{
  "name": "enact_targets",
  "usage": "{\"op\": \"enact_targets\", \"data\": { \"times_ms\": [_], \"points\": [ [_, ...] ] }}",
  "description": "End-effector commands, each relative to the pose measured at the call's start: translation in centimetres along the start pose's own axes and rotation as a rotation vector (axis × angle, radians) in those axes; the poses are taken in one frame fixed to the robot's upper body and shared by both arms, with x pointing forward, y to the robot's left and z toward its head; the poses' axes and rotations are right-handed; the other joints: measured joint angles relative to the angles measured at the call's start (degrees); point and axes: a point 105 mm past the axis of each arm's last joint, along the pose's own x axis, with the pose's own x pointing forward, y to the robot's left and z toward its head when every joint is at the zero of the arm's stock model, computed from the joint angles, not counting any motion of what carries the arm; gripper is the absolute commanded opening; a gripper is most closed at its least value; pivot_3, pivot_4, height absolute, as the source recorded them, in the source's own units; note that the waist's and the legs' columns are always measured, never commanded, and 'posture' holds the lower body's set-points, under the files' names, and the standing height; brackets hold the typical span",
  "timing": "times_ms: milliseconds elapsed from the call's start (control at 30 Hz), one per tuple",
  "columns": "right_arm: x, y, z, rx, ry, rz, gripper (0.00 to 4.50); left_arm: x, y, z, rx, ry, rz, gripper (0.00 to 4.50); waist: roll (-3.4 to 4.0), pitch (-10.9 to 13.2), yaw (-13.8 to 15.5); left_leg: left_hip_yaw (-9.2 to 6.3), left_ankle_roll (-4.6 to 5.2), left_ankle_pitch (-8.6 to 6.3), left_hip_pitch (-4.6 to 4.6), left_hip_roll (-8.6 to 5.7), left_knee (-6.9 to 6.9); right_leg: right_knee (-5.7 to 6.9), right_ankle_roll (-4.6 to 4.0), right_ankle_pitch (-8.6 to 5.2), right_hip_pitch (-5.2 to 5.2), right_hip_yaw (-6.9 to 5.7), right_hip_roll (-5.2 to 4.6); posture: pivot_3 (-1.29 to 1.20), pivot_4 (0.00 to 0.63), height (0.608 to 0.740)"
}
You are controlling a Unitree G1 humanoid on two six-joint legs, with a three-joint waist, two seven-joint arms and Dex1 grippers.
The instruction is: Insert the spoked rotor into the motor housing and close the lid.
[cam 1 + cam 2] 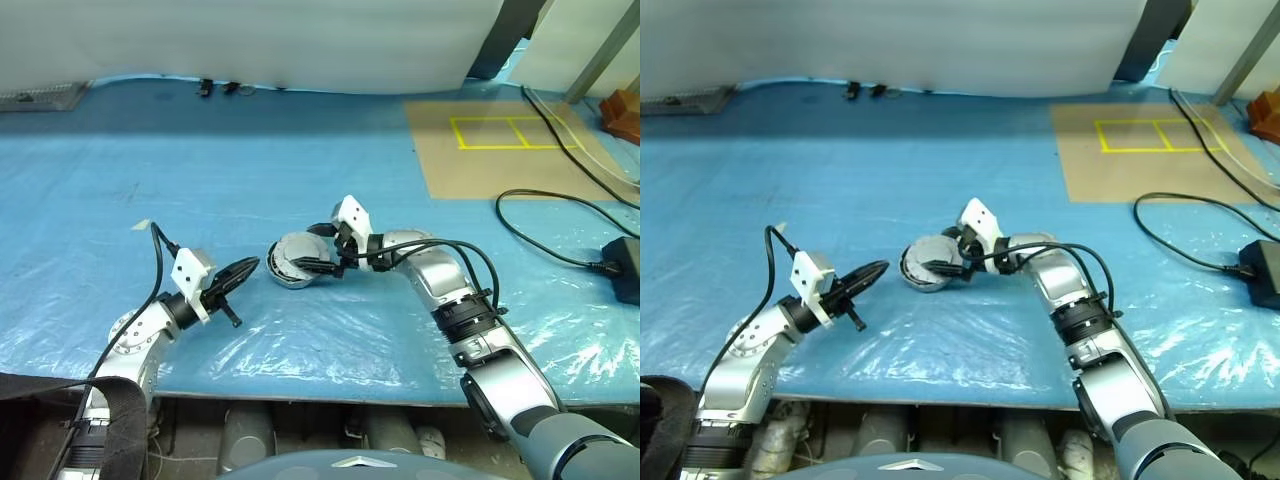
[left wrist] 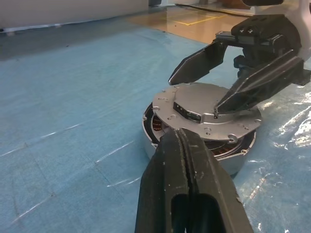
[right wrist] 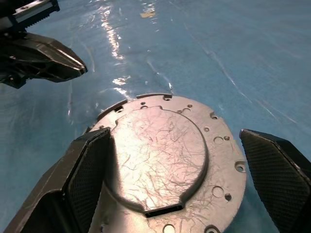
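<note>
Left gripper (image 1: 243, 268): fingers pressed together, holding nothing, tip aimed toward 3 o'clock at the housing, just apart from it. Motor housing (image 1: 283, 273): on the blue plastic sheet (image 1: 300, 180) at table centre, copper windings visible under the lid (image 2: 206, 110), which rests askew on top. Right gripper (image 3: 177, 165): at 3 o'clock of the housing, fingers spread wide, straddling the lid.

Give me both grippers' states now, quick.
Left gripper: jaws closed, holding nothing.
Right gripper: jaws open wide, straddling the lid, not gripping it.
</note>
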Motion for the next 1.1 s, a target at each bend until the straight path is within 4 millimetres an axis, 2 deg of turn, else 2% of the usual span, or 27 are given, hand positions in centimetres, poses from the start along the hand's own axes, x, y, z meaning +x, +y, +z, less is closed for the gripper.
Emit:
{"op": "enact_targets", "data": {
  "times_ms": [33,233,433,700,733,867,967,1100],
  "points": [
    [0.3,0.8,0.6,-0.068,-0.009,0.039,4.47,-0.1,0.0,0.9,0.016,-0.031,0.002,0.00,0.00,0.00,-0.26,0.00,0.00,0.00,0.00,0.01,-0.01,0.00,0.00,0.00,0.00,0.00,0.01,0.00,0.150,0.740],
    [0.7,0.8,-0.2,-0.093,0.016,0.024,4.47,0.4,0.1,1.1,0.014,-0.031,-0.006,0.00,0.00,0.00,-0.46,0.00,0.01,0.00,0.03,0.00,0.01,0.04,-0.01,0.01,0.01,0.01,0.01,0.00,0.150,0.740],
    [1.3,0.7,1.0,-0.170,-0.026,0.015,4.47,0.9,-0.1,1.0,0.005,-0.030,-0.015,0.00,0.00,0.00,-0.55,0.01,0.01,0.00,0.10,0.01,0.02,0.08,-0.04,0.02,0.02,0.03,0.01,0.00,0.150,0.740],
    [1.8,1.3,-0.5,-0.116,0.050,0.070,4.47,0.8,0.0,0.9,0.004,-0.025,-0.007,0.00,0.00,0.00,-0.57,0.01,0.04,0.01,0.12,0.00,0.03,0.11,-0.05,0.03,0.04,0.04,0.01,0.00,0.150,0.740],
    [1.8,1.3,-0.5,-0.109,0.053,0.069,4.07,0.7,0.0,0.9,0.004,-0.026,-0.004,0.00,0.00,0.00,-0.57,0.01,0.04,0.01,0.16,0.01,0.03,0.11,-0.05,0.03,0.08,0.04,0.01,0.00,0.150,0.740],
    [2.1,0.8,-0.2,-0.114,0.050,0.043,2.97,0.5,0.4,1.0,0.009,-0.033,0.026,0.00,0.00,-0.01,-0.59,0.03,0.19,-0.10,0.33,0.01,0.03,0.11,-0.05,0.03,0.20,0.05,0.01,0.00,0.150,0.740],
    [2.7,0.4,0.7,-0.145,0.059,0.008,2.97,-0.2,1.1,0.8,0.009,-0.029,0.070,0.00,0.00,0.00,-0.87,0.06,0.20,-0.11,0.43,0.01,0.03,0.13,-0.08,0.05,0.22,0.09,0.02,0.00,0.150,0.740],
    [3.8,0.8,3.3,-0.216,0.049,0.014,2.97,-1.1,2.3,0.8,0.017,-0.022,0.120,0.00,0.00,0.00,-0.83,0.08,0.19,-0.11,0.56,0.02,0.03,0.20,-0.14,0.09,0.23,0.12,0.05,0.00,0.150,0.740]
  ]
}}
